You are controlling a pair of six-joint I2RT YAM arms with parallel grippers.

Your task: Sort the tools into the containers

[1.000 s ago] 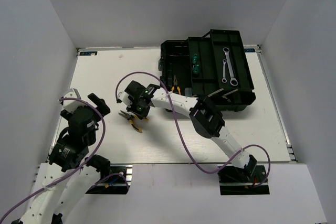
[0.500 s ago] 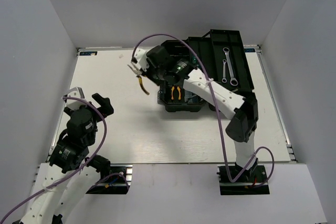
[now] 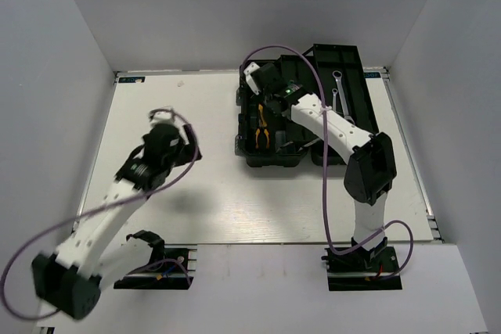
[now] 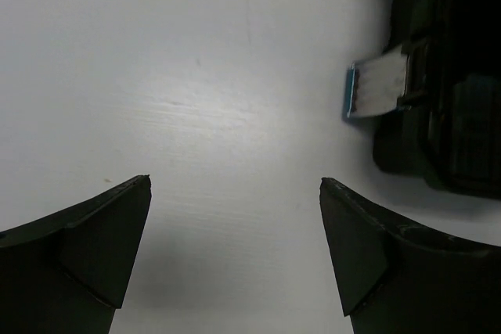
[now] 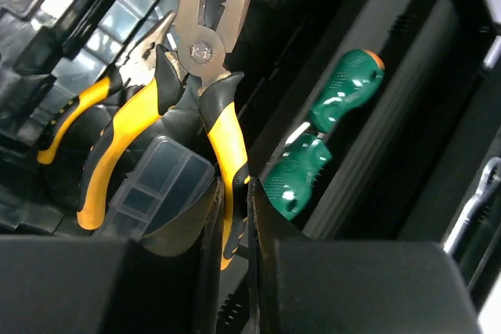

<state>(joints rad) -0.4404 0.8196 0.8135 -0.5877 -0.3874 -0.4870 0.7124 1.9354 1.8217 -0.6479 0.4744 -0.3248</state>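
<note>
Pinching yellow-and-black-handled pliers point(image 5: 200, 53) by one handle, right fingers point(image 5: 271, 226) hang over toolbox point(image 3: 270, 159); left fingers point(image 4: 94, 232) spread wide.

Top camera, high behind my bases, looks down on the whole table point(image 3: 196, 201); left wrist faces tabletop closely, toolbox point(image 4: 462, 115) at right; right wrist hangs close over pliers point(image 5: 205, 44) inside it; all three share the toolbox.

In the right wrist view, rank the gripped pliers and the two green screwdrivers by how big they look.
1. The gripped pliers, clearly largest.
2. The lower screwdriver and upper screwdriver look alike. The lower one seems nearer the camera, so they stay unranked.
</note>
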